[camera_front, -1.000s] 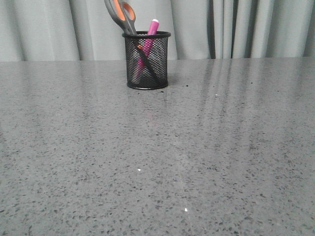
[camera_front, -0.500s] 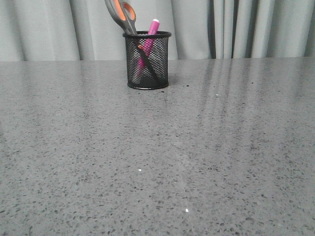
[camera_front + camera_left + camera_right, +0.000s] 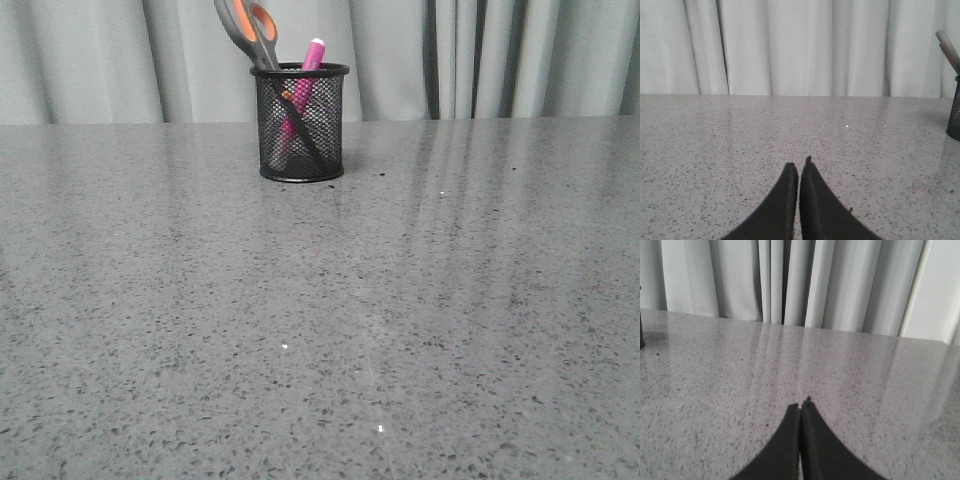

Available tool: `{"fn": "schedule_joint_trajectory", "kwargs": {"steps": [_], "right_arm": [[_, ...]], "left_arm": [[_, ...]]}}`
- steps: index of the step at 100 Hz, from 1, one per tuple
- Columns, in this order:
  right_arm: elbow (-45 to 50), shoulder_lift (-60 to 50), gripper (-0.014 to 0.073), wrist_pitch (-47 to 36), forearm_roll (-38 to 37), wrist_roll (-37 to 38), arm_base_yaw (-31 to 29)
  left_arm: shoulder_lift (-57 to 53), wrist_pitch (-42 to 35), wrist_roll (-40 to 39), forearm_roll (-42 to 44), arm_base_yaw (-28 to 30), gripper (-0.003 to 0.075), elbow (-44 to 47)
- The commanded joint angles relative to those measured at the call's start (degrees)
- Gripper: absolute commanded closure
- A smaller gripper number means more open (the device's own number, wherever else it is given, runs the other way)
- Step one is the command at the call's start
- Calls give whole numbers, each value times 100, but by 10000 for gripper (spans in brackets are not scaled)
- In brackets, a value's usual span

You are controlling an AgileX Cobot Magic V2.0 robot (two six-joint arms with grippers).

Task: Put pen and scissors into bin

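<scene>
grey curtain (image 3: 100, 60) backs bin (image 3: 300, 140) holding scissors (image 3: 250, 30), pen (image 3: 305, 70); both jaws closed, empty.

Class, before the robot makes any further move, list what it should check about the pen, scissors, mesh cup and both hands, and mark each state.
1. Magenta-pink pen stands inside black wire-mesh bin: ok.
2. Grey-and-orange scissors in the bin, handles up: ok.
3. Bin upright on speckled grey table: ok.
4. Left hand shut, holding nothing: ok.
5. Right hand shut, holding nothing: ok.
6. Scissors leaning; steadiness: cannot tell.
</scene>
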Motion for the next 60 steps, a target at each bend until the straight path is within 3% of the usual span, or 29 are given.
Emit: {"fn": "schedule_joint_trajectory", "kwargs": {"steps": [1, 60], "right_arm": [[84, -154, 662, -26, -73, 35, -24], [84, -167, 662, -34, -99, 35, -24]], "left_arm": [[-192, -411, -41, -51, 18, 739, 249], [-189, -411, -41, -51, 18, 739, 249]]}}
